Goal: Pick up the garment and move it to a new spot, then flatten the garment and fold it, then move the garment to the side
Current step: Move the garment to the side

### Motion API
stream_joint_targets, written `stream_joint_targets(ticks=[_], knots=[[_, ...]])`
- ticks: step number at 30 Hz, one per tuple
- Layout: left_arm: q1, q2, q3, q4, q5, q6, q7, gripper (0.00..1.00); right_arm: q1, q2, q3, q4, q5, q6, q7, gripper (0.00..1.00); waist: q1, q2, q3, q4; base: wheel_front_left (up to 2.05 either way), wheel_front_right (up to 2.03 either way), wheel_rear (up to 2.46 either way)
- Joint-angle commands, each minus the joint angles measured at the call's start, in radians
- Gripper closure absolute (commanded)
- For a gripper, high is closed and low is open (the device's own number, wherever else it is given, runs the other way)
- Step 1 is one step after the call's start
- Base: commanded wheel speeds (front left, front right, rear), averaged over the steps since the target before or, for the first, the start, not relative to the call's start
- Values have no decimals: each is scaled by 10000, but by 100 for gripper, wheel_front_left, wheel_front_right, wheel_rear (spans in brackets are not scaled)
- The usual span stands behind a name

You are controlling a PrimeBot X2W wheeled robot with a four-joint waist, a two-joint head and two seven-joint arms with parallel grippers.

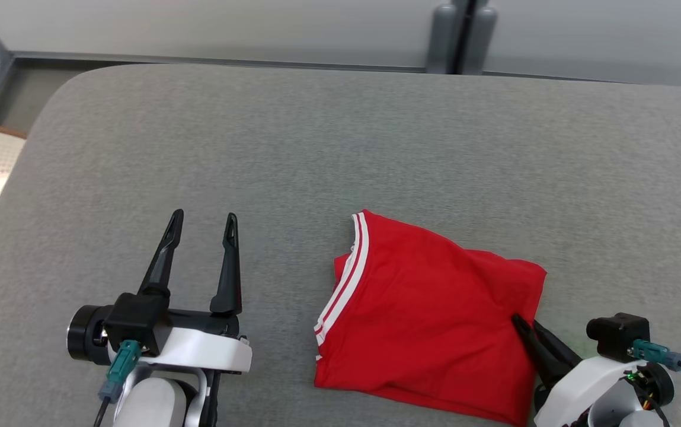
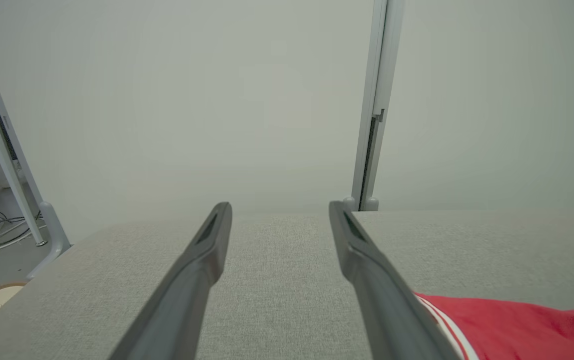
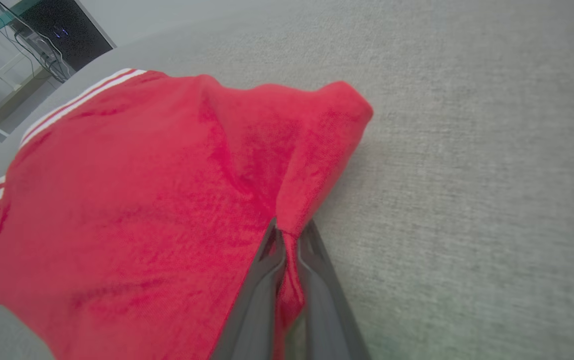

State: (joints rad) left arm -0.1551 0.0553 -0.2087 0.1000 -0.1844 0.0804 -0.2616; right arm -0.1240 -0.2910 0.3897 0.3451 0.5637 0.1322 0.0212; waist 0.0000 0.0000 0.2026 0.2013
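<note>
The red garment point(image 1: 429, 314), folded and trimmed with white stripes along its left edge, lies on the grey surface point(image 1: 316, 148) towards the near right. At its right edge, the right end effector point(image 1: 518, 323) is clamped on a pinch of the red fabric, the cloth bunched between its two dark fingers point(image 3: 262, 280). The left end effector point(image 1: 205, 222) sits to the garment's left, well apart from it, fingers spread wide over bare surface and holding nothing.
</note>
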Motion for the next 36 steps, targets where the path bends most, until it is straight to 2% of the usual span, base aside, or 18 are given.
stream_joint_targets(ticks=[1, 8, 14, 18, 23, 29, 32, 36], knots=[[-8, 93, 109, -86, 108, 12, -41, 0, -145, -221, 65, -28, -41, -27, -125, 100, 0, 0, -7, -1152, 0, 0, 0], [-301, 181, 147, -172, 254, -109, -42, 0, -602, -840, 345, 267, 223, -24, -439, 100, 0, 0, 45, -3266, 0, 0, 0], [-870, 148, -118, -47, 351, -250, -42, 0, -1573, -1576, 158, 575, 466, -24, -808, 100, 0, 0, 416, -4256, 0, 0, 0], [-1211, 165, -308, 40, 487, -308, -40, 0, -2338, -1950, 150, 755, 583, -23, -1032, 100, 0, 0, 753, -4372, 0, 0, 0], [-1706, 323, -399, -110, 733, -233, 134, 0, -4047, -2443, 262, 1193, 1026, -23, -1347, 100, 0, 0, 1585, -4471, 0, 0, 0], [-2244, 488, -636, -507, 1036, -301, 350, 0, -5502, -3747, 516, 2073, 1398, -23, -1638, 100, 0, 0, 2647, -4152, 0, 0, 0], [-2545, 518, -754, -771, 1200, -289, 412, 0, -5935, -4611, 419, 2474, 1649, -24, -1853, 100, 0, 0, 3186, -4013, 0, 0, 0], [-3032, 569, -890, -1172, 1406, -295, 571, 0, -6694, -5359, 215, 2961, 1970, -24, -2158, 100, 0, 0, 4004, -3913, 0, 0, 0]])
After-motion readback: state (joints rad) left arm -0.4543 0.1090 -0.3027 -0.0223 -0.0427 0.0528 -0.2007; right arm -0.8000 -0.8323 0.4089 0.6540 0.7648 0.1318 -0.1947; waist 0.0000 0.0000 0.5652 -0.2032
